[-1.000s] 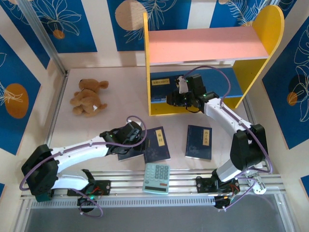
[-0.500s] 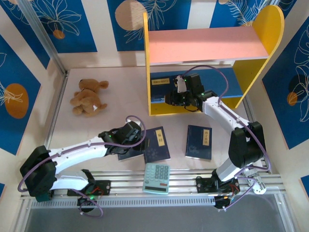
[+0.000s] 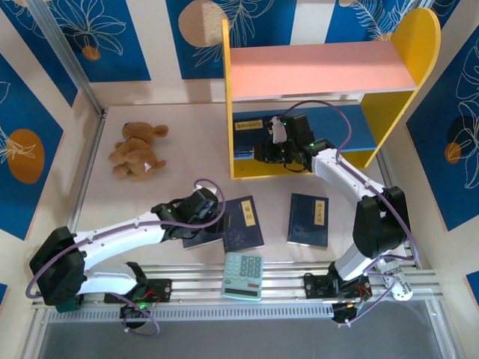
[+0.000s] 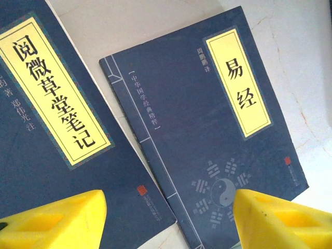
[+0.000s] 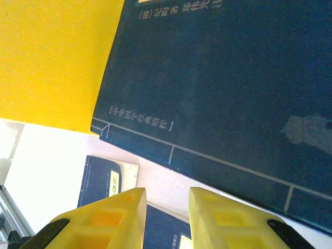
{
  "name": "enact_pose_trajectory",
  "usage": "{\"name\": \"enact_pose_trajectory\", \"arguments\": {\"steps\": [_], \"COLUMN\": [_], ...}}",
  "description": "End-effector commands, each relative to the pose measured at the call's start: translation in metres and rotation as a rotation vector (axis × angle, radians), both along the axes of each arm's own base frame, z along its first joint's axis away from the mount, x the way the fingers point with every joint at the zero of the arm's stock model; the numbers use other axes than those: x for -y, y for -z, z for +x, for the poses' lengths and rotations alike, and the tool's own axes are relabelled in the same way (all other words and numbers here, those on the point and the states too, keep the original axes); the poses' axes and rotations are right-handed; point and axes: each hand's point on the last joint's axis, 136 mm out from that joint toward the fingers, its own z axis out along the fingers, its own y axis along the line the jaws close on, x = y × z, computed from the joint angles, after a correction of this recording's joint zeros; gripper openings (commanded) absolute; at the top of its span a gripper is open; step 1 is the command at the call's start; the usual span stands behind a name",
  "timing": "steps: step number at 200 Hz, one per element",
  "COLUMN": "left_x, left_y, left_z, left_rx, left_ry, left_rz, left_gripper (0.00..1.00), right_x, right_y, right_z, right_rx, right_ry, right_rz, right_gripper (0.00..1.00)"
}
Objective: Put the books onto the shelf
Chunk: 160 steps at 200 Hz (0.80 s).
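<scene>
- The shelf [image 3: 322,71] stands at the far side of the desk [image 3: 172,127], with a pink board on top and a blue board below. The overhead view takes it in whole; the right wrist view catches its yellow side panel [image 5: 52,57] close up.
- A plush dog [image 3: 137,152] lies on the desk's left part, well apart from the books.
- The shelf book [image 3: 248,127] sits on the blue lower board, just beside that yellow panel. Its navy cover [image 5: 233,93] looms large before the right wrist camera.
- Three books lie flat on the desk: the left book [image 3: 198,239] partly under the left arm, the middle book [image 3: 243,223] and the right book [image 3: 309,219]. The left wrist view shows the yellow title labels of the left book [image 4: 52,129] and middle book [image 4: 207,135] sharply; from overhead they are tiny.
- A mint-green calculator [image 3: 243,275] rests at the near edge.
- The left pincer [image 3: 217,218] [image 4: 168,207] hovers over those two books, fingers wide apart, gripping nothing.
- The right pincer [image 3: 262,155] [image 5: 166,197] points at the shelf book. Its fingers stand narrowly apart with nothing between them; whether they touch the book I cannot tell.
</scene>
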Motion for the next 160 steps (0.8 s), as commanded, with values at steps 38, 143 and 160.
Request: {"name": "enact_pose_trajectory", "arguments": {"steps": [38, 143, 160], "left_x": [0.000, -0.006, -0.013], "left_y": [-0.004, 0.044, 0.050], "left_z": [0.001, -0.003, -0.004], "left_rx": [0.030, -0.049, -0.058], "left_ry": [0.016, -0.069, -0.091], "left_rz": [0.015, 0.012, 0.028], "left_gripper": [0.67, 0.68, 0.68], "right_x": [-0.001, -0.010, -0.013], "right_y": [0.021, 0.141, 0.143], "right_z": [-0.058, -0.143, -0.143], "right_rx": [-0.027, -0.250, -0.251], "right_ry": [-0.054, -0.090, -0.090], "right_rz": [-0.075, -0.275, -0.291], "right_gripper": [0.29, 0.31, 0.31]}}
